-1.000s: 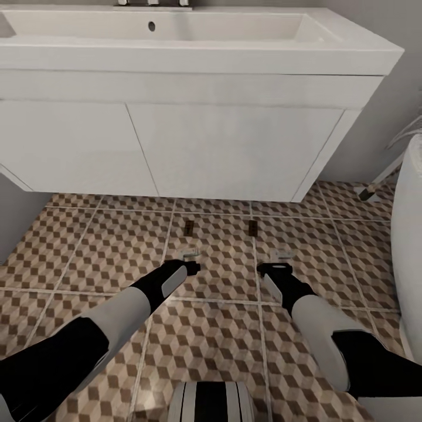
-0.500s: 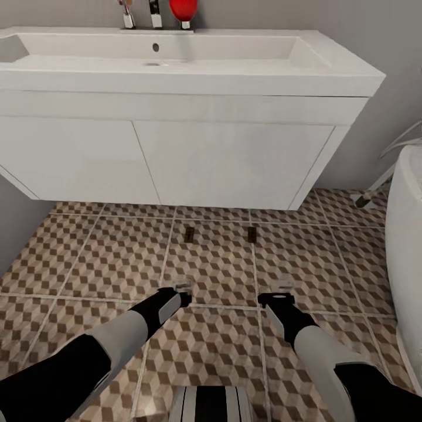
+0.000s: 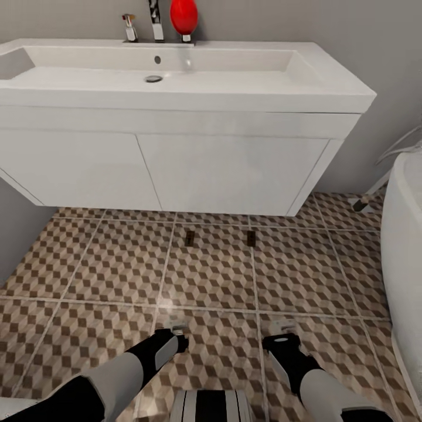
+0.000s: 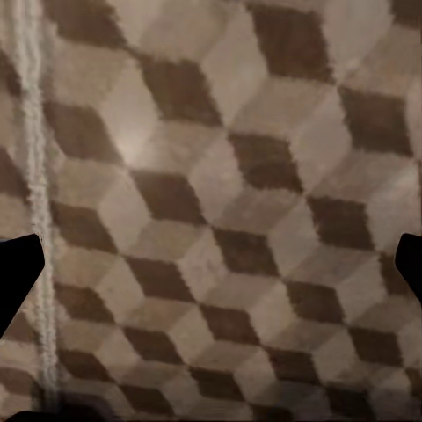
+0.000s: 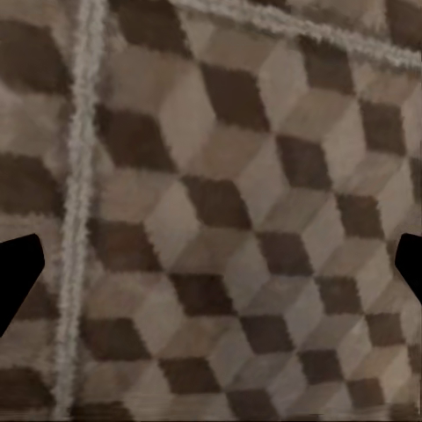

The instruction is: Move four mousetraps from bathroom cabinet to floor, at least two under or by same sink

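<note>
Two mousetraps, small dark-brown boards, lie on the cube-patterned bathroom floor just in front of the white vanity, below the sink. My left gripper and right gripper hover low over the tiles, well short of the traps. In the left wrist view the left gripper is open over bare floor. The right gripper in the right wrist view is likewise open, with only floor between its fingers. The cabinet is in view.
The white two-door vanity hangs above the floor under the basin. A chrome tap and a red object stand behind the basin. A white bathtub edges in at the right. A grey wall closes the left.
The head view has shifted, showing more of the sink top. Both grippers have drawn back from the two mousetraps toward my base; the traps stay where they were.
</note>
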Motion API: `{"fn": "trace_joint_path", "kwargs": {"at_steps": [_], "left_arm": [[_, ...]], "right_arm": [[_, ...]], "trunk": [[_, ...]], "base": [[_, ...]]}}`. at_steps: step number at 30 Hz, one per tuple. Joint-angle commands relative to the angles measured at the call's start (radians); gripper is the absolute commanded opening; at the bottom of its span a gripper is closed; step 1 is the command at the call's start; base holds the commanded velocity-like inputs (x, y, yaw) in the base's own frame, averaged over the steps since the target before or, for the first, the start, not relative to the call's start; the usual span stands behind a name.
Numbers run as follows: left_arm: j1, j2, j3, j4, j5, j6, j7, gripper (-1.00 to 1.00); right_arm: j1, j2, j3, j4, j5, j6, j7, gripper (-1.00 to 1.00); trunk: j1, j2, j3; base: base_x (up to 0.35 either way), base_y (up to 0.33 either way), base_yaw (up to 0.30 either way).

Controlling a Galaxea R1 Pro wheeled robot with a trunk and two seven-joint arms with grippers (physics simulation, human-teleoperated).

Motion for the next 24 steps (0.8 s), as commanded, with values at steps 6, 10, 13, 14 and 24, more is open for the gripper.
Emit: {"fn": "trace_joint_path", "kwargs": {"at_steps": [6,10,13,14,24], "left_arm": [[0.036,0.001,0.0,0.003,0.0,-0.006,-0.001,1.0],[0.047,0.002,0.0,0.013,0.001,-0.008,-0.001,1.0],[0.051,0.003,0.0,0.032,0.0,-0.013,-0.002,1.0],[0.052,0.004,0.0,0.039,0.0,-0.017,-0.003,1.0],[0.055,0.021,-0.002,0.11,-0.001,-0.094,-0.005,1.0]], "right_arm": [[0.031,-0.002,-0.001,0.058,0.01,-0.053,0.001,1.0],[0.046,-0.009,-0.001,0.121,0.013,-0.112,0.001,1.0],[0.051,-0.017,-0.001,0.168,0.013,-0.164,0.002,1.0],[0.052,-0.019,-0.001,0.183,0.013,-0.18,0.002,1.0],[0.065,-0.028,-0.001,0.266,0.011,-0.255,0.003,1.0]], "trunk": [[-0.023,0.042,0.019],[-0.038,0.07,0.031],[-0.05,0.091,0.041],[-0.054,0.098,0.044],[-0.092,0.168,0.075]], "base": [[0.0,0.0,0.0],[0.0,0.0,0.0],[0.0,0.0,0.0],[0.0,0.0,0.0],[0.0,0.0,0.0]]}}
